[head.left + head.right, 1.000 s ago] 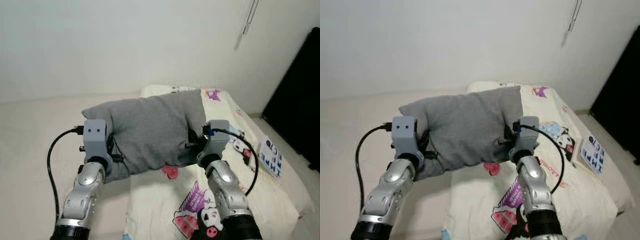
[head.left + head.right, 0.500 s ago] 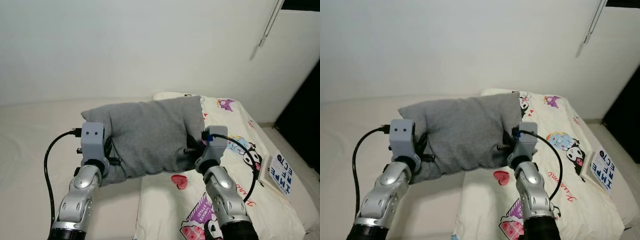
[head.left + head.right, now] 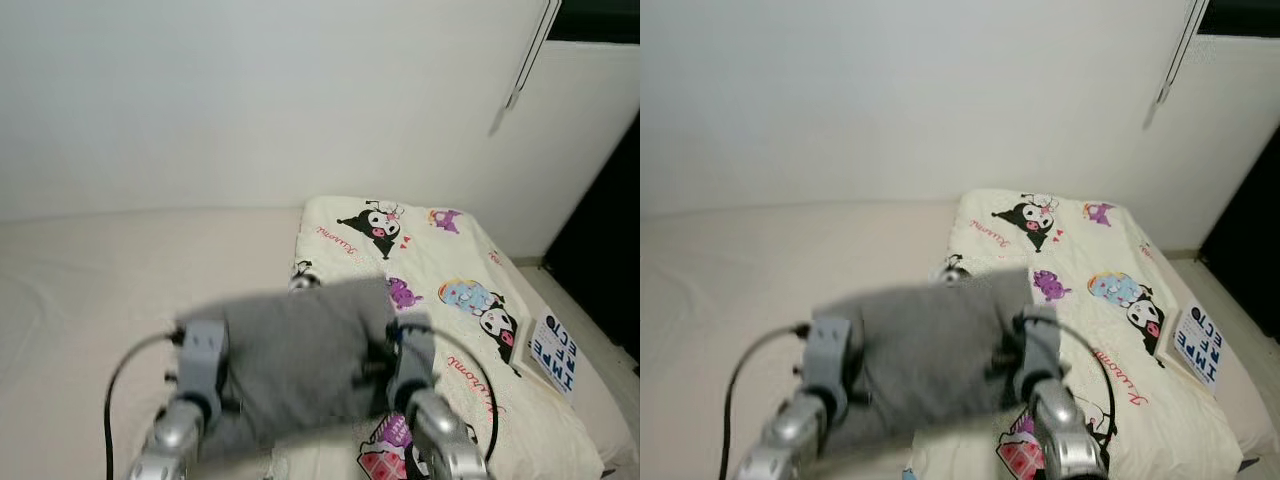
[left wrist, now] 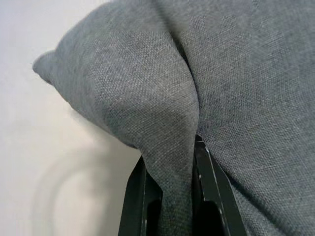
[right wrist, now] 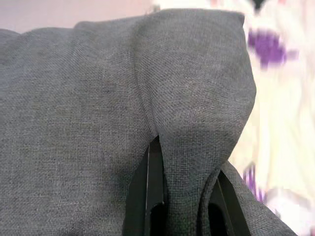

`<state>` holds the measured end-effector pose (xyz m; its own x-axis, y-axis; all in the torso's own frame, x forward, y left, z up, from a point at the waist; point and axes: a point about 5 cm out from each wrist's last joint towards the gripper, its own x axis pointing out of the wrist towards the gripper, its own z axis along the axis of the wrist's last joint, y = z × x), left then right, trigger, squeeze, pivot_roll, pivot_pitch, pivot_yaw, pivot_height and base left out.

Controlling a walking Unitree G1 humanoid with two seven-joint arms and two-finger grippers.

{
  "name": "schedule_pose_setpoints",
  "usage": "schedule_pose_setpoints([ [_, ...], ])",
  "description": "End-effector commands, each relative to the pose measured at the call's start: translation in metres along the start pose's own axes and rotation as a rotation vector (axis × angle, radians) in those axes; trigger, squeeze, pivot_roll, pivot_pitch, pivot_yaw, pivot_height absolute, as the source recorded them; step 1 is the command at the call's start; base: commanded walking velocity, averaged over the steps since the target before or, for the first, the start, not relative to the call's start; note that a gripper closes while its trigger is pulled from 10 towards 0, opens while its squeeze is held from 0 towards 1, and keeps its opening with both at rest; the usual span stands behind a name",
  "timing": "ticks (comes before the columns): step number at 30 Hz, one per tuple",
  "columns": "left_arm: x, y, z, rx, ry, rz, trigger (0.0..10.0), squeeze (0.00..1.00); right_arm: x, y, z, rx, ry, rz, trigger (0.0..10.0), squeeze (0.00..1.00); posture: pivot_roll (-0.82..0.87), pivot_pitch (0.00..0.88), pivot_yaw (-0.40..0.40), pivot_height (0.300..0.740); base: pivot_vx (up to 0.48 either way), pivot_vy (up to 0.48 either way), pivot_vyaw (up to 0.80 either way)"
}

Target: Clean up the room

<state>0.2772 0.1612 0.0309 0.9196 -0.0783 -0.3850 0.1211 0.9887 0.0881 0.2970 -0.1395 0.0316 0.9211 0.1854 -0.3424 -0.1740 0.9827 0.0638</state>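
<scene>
Blurred in the head views, the grey pillow [image 3: 300,365] hangs between both grippers: left gripper [image 4: 170,189] pinches a fold at one end, right gripper [image 5: 182,184] the other. Beyond it lies a cartoon-print sheet [image 3: 430,250]; fingertips are buried in fabric.

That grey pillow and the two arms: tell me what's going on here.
The robot holds the grey pillow with both arms above the bed. The left gripper pinches a fold of fabric at one end, and the right gripper does the same at the other. Beneath and beyond lies a cartoon-print blanket, with a book near the bed's right edge.
</scene>
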Motion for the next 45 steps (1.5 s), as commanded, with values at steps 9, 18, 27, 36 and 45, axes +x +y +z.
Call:
schedule_pose_setpoints([
  [9,0.001,-0.011,0.002,0.037,-0.038,-0.011,10.0,0.0,0.001,0.003,0.003,-0.056,-0.04,-0.006,10.0,0.0,0.0,0.081,-0.034,0.74,0.0,0.0,0.0],
  [18,0.001,-0.015,0.006,0.054,-0.095,-0.033,10.0,0.0,0.0,0.005,0.002,-0.07,-0.073,0.005,10.0,0.0,0.01,0.088,-0.034,0.74,0.0,0.0,0.0],
  [27,0.0,-0.01,0.005,0.018,-0.121,-0.011,10.0,0.0,-0.001,0.007,0.001,-0.086,-0.102,0.001,10.0,0.0,0.0,0.08,-0.031,0.74,0.0,0.0,0.0],
  [36,0.001,-0.01,0.011,0.035,-0.149,-0.016,10.0,0.0,-0.001,0.005,0.003,-0.069,-0.118,0.006,10.0,0.0,0.0,0.071,-0.031,0.74,0.0,0.0,0.0],
  [45,0.001,-0.01,0.017,0.036,-0.18,-0.012,10.0,0.0,-0.001,0.006,0.004,-0.066,-0.127,0.005,10.0,0.0,0.0,0.063,-0.032,0.74,0.0,0.0,0.0],
])
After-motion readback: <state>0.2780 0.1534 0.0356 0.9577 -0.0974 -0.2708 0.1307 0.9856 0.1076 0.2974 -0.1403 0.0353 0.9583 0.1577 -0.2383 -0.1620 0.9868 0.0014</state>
